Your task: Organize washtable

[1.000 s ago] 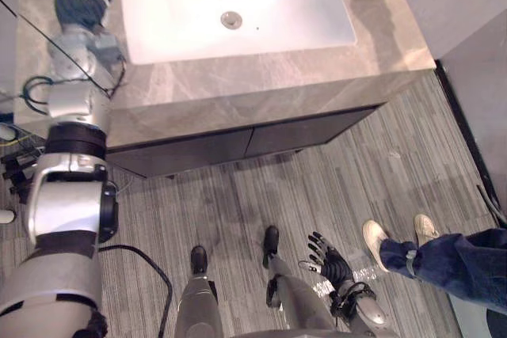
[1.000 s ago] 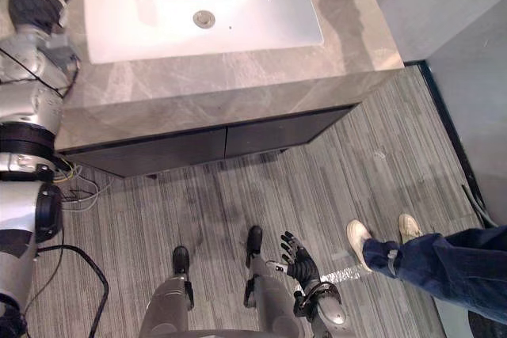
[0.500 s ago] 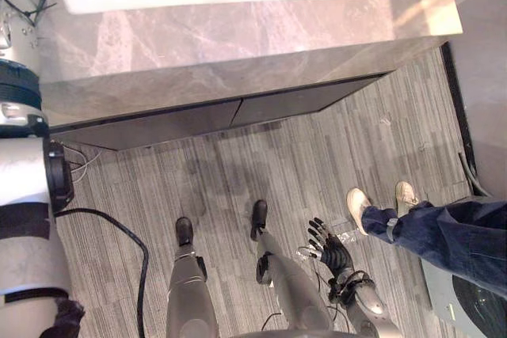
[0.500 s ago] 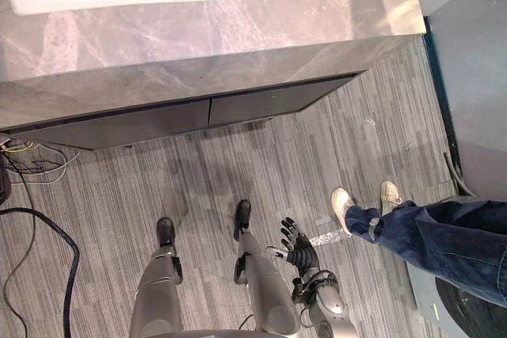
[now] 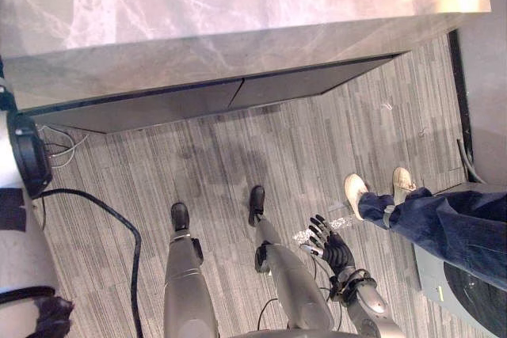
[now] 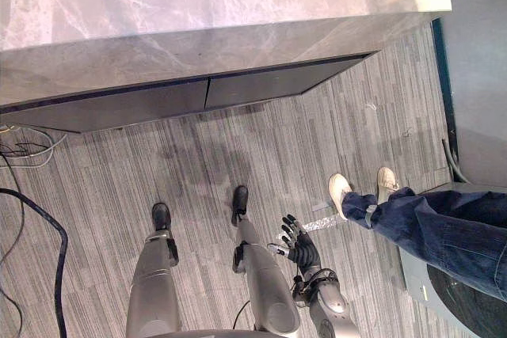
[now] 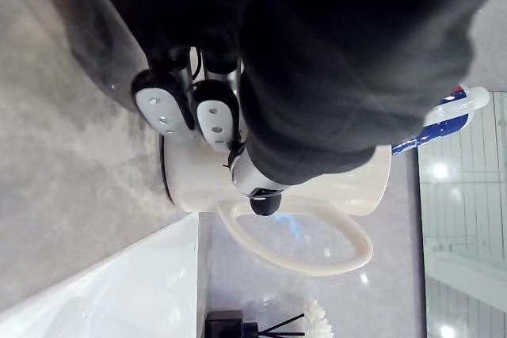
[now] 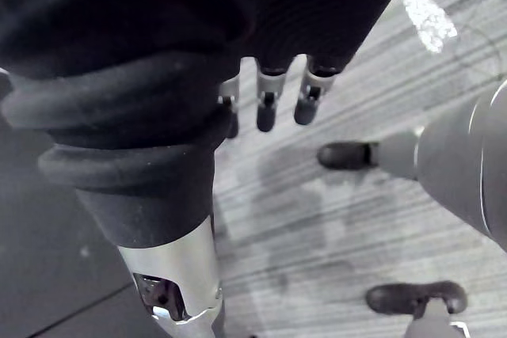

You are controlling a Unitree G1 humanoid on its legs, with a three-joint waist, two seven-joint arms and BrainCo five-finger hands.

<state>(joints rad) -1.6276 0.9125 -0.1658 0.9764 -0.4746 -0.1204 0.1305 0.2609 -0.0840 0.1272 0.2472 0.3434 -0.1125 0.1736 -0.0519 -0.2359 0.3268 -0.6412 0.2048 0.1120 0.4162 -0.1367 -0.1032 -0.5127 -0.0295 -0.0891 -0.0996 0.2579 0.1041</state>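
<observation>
Our head view has tipped down to the table's (image 5: 238, 5) front edge; both hands moved a little. Our left hand (image 7: 218, 116) curls its fingers in front of the white cup (image 7: 198, 184), which stands on the table beside the sink (image 7: 95, 306). Our right hand (image 5: 333, 247) hangs low, fingers spread. We judge the cup grasp must now be guided by wrist view.

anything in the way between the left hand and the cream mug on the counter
Nothing visible does. The left hand is on the cream ceramic mug with a looped handle: fingertips curled against its side, thumb folded in front of it by the handle. The right hand hangs open down near the floor.
</observation>
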